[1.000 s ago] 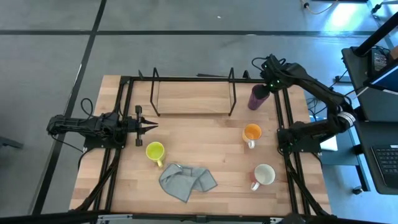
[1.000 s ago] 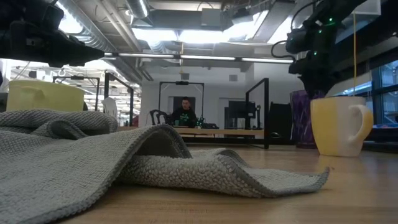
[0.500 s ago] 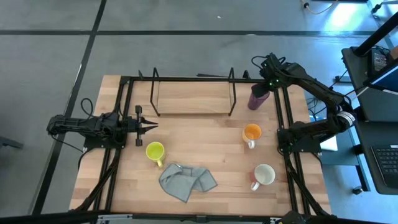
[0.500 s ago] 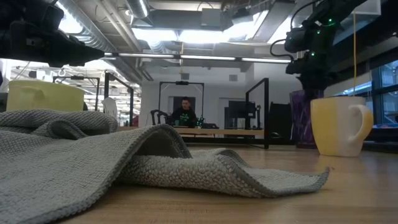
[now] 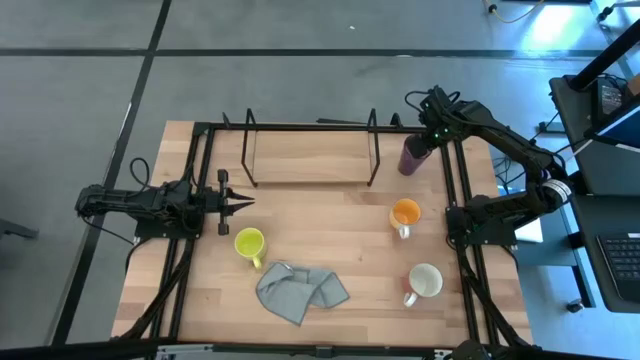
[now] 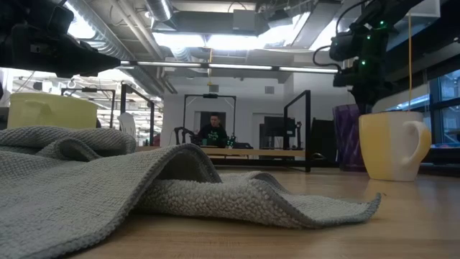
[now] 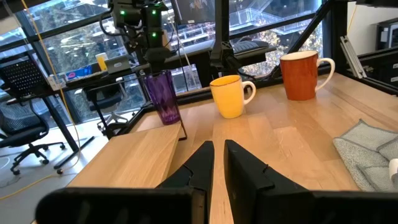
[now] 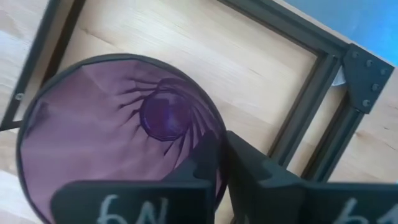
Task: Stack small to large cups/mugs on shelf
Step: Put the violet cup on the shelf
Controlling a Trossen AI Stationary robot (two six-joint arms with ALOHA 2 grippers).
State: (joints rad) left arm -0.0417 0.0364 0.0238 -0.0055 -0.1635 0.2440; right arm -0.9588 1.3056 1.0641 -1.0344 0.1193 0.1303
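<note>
Your right gripper [image 8: 221, 155] pinches the purple tumbler's [image 8: 118, 130] rim, seen from its wrist; overhead, the table frame [image 5: 452, 190] sits just beside, bare wood [image 5: 320, 215] opposite.

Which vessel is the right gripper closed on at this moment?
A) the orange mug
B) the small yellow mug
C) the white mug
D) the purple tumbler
D: the right wrist view looks down into the purple tumbler with one finger of the right gripper inside its rim and one outside, pinching the wall; the high view places that gripper at the tumbler beside the shelf.
</note>
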